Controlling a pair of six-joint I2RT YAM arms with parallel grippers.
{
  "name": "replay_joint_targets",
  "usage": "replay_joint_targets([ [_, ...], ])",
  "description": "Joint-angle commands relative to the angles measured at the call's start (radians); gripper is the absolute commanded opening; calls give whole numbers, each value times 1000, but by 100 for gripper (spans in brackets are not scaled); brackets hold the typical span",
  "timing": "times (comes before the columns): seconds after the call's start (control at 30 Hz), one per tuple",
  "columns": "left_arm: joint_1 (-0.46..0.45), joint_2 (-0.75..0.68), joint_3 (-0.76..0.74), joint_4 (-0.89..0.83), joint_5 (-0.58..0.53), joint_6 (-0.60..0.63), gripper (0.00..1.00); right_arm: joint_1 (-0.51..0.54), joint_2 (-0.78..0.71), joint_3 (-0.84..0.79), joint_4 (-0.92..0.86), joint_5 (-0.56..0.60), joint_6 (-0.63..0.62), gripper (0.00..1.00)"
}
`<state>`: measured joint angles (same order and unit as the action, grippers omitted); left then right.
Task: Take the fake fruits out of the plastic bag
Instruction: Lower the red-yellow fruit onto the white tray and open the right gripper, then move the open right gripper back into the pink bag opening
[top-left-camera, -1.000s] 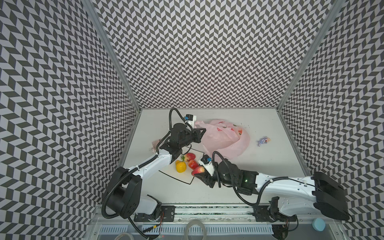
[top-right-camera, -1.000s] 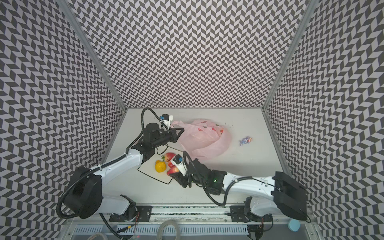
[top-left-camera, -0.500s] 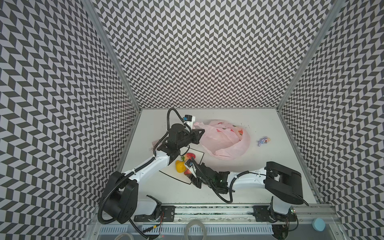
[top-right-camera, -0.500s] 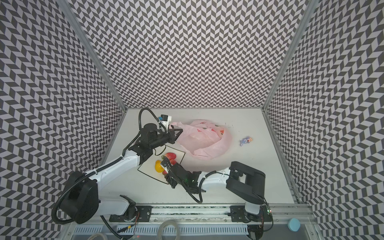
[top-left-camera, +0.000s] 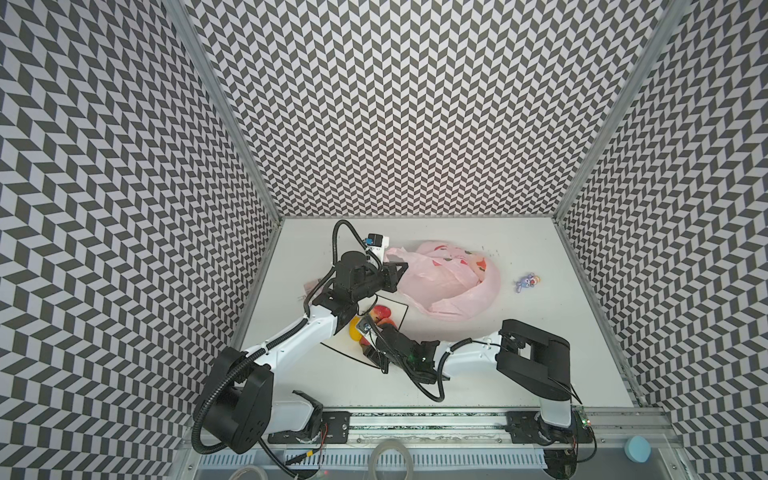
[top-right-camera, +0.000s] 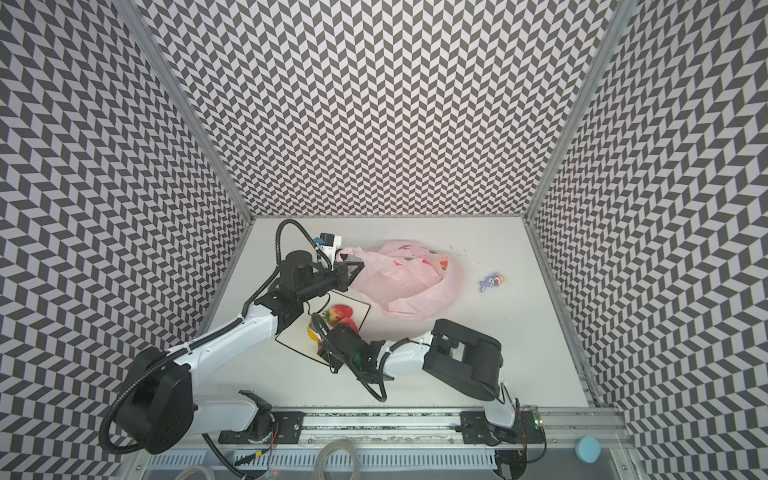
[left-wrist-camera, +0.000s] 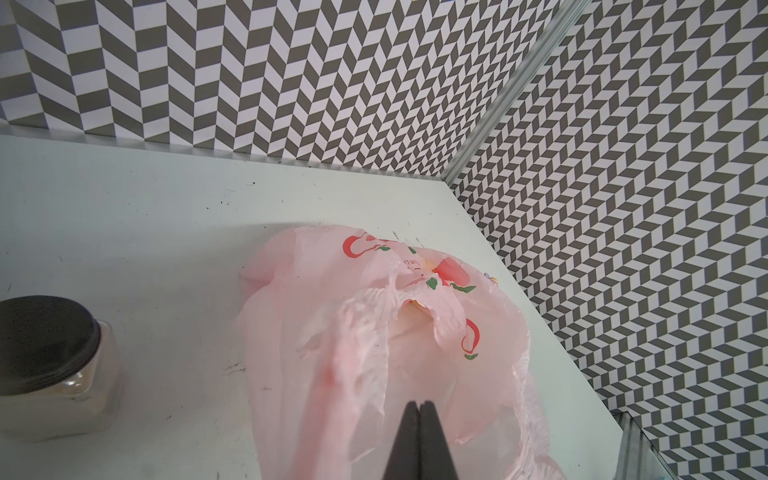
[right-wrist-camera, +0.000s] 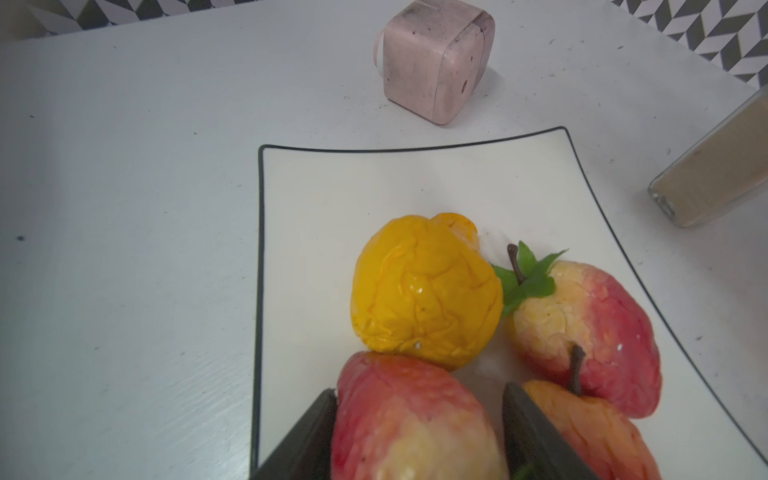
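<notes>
The pale pink plastic bag (top-left-camera: 449, 282) (top-right-camera: 407, 282) lies at the back of the table. My left gripper (top-left-camera: 399, 270) (left-wrist-camera: 419, 404) is shut on the film at the bag's left edge, which tapers up to its tips. Something yellowish shows through the crumpled bag (left-wrist-camera: 374, 332) near its mouth. On the white square plate (right-wrist-camera: 332, 199) (top-right-camera: 353, 303) lie several fake fruits: a yellow one (right-wrist-camera: 424, 291) (top-left-camera: 354, 330), a red one with green leaves (right-wrist-camera: 590, 328) and an orange-red one (right-wrist-camera: 590, 432). My right gripper (right-wrist-camera: 419, 399) (top-left-camera: 366, 336) stands open around another red fruit (right-wrist-camera: 407, 419) resting on the plate, with a gap at one finger.
A small purple figurine (top-left-camera: 527, 282) (top-right-camera: 491, 281) lies right of the bag. A black-lidded glass jar (left-wrist-camera: 45, 345) (right-wrist-camera: 715, 174) and a pink cube (right-wrist-camera: 436, 62) stand by the plate's far side near the left wall. A blue object (top-left-camera: 638, 449) sits beyond the front rail.
My right arm has folded in and carried the red fruit leftward onto the plate, and its jaws have widened. The left gripper has stayed at the bag's edge.
</notes>
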<state>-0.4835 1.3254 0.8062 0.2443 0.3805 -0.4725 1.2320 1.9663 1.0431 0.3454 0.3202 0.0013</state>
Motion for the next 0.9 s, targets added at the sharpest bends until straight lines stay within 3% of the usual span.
replay_joint_targets([
  [0.0,6,-12,-8,4,14,-7,0,-4,7,16,87,58,-54,72],
  [0.27,6,-11,0,4,8,-7,0,2,-163,-120,186,-3,-105,82],
  [0.43,6,-14,-4,8,11,-5,0,4,-379,-225,157,-90,-69,80],
  [0.53,6,-17,-3,10,12,-4,0,2,-540,-265,90,-71,-40,76],
  [0.63,6,-19,-3,15,20,-12,0,-40,-684,-290,1,-12,38,72],
  [0.73,5,-26,-5,19,26,-22,0,-131,-781,-309,-69,77,197,66],
  [0.87,-5,-41,-14,20,32,-34,0,-253,-806,-278,-179,51,361,56],
])
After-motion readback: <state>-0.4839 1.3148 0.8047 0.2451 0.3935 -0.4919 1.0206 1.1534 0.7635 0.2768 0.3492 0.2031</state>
